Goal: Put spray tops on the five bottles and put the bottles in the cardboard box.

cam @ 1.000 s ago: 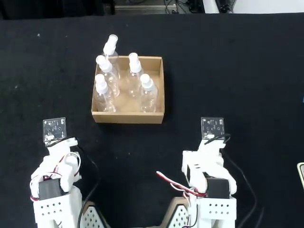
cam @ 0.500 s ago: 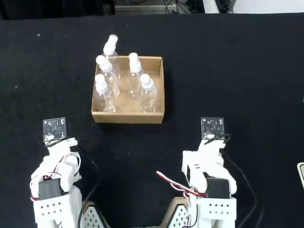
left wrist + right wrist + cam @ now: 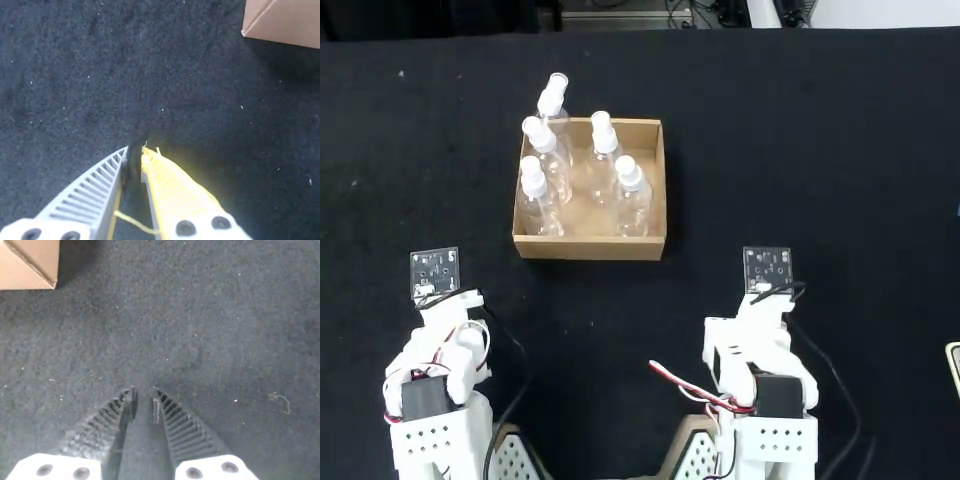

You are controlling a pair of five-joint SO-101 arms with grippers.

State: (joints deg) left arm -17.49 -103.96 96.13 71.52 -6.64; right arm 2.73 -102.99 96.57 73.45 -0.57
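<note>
The cardboard box (image 3: 590, 245) sits on the black table, left of centre. Five clear bottles with white spray tops stand in it: three along its left side (image 3: 538, 192) (image 3: 545, 145) (image 3: 553, 100) and two on its right side (image 3: 603, 140) (image 3: 631, 190). Both arms are folded back at the near edge, well short of the box. My left gripper (image 3: 134, 150) is shut with nothing in it, low over the bare cloth, with a box corner (image 3: 280, 22) far ahead. My right gripper (image 3: 144, 392) is also shut and empty, with a box corner (image 3: 25, 262) ahead.
The left arm (image 3: 435, 340) and right arm (image 3: 760, 340) stand on white bases at the near edge. Black cloth (image 3: 820, 150) covers the table around the box. A pale object (image 3: 953, 365) peeks in at the right edge.
</note>
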